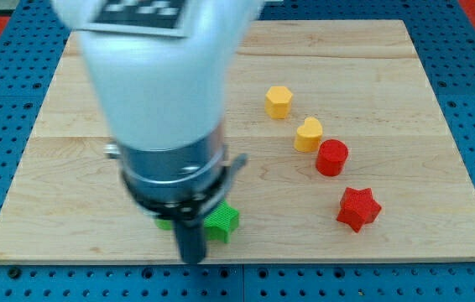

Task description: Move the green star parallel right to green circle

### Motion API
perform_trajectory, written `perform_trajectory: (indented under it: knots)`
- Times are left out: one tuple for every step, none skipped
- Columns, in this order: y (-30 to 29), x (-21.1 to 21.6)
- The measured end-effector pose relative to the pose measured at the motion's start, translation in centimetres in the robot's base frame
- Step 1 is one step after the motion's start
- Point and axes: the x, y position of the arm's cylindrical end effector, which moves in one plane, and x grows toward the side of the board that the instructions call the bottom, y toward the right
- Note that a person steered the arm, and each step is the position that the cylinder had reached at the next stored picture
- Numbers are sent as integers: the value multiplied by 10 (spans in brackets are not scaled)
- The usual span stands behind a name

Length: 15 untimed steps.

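My tip (191, 257) sits just in front of the green star (221, 222) — another green block (164, 223) peeks out left.

Pale matt wooden board (388, 101) (grain visible), blue pegboard (2, 75).

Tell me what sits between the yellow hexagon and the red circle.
In the camera view, the yellow heart lies between the yellow hexagon and the red circle, close to the red circle.
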Motion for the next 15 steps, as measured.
perform_trajectory:
  knots:
    - [-36,-2]
    - [-18,-7]
    - [-2,-15]
    - [0,-28]
    - [28,-33]
    - [48,-38]
    - [51,-39]
    - [50,-28]
    - [69,5]
    - [93,6]
    - [96,-2]
    - [76,-8]
    - [85,-21]
    - [84,-27]
    - [89,-21]
